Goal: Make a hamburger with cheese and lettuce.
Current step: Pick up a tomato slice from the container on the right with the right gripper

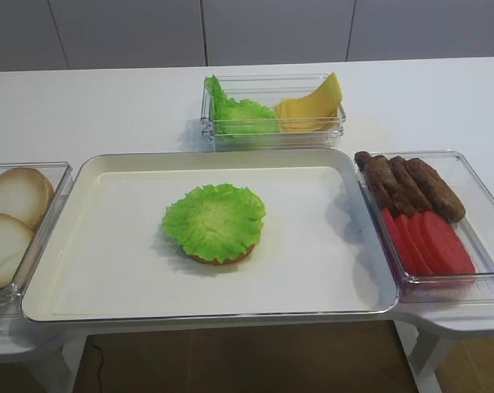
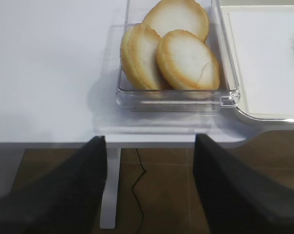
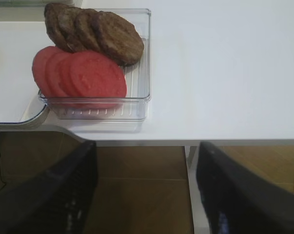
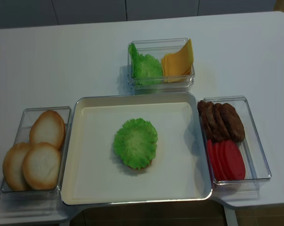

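Lettuce [image 1: 215, 219] is lying on the hamburger [image 1: 222, 255] bun base, sitting mid-tray [image 1: 328, 270] on the white desk [image 1: 107, 106]. Cheese [image 1: 312, 106] slices are leaning in the far clear box [image 1: 273, 135] beside spare leaves. Right fingers [image 3: 229, 195] are standing wide apart, holding nothing, below the desk edge; left fingers [image 2: 73, 195] are likewise spread and gripping nothing

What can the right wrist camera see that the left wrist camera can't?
Only the right wrist view shows the brown patties and red tomato slices in their clear box, with the open right gripper below. Only the left wrist view shows the pale bun halves and the open left gripper. Both show the white table and a corner of the big tray.
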`<action>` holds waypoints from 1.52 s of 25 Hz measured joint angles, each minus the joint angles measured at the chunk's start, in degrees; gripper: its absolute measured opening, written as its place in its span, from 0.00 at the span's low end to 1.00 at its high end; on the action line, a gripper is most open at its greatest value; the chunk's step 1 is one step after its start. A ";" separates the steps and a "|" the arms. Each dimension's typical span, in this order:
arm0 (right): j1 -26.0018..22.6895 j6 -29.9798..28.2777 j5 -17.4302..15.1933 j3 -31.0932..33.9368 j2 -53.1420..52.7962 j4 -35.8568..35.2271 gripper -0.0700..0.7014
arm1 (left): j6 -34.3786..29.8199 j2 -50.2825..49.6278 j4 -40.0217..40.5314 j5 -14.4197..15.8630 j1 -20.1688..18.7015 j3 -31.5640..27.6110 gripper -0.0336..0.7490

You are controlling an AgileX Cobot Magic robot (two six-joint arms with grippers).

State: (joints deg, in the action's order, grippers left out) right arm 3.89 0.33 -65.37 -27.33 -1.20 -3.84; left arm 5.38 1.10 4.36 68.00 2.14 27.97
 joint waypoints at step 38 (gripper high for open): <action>0.00 1.17 16.83 -26.50 56.94 -12.81 0.65 | 0.00 0.00 0.00 0.00 0.00 0.00 0.58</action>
State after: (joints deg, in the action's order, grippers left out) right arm 3.89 1.50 -48.54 -53.83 55.74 -16.65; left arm 5.38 1.10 4.36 68.00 2.14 27.97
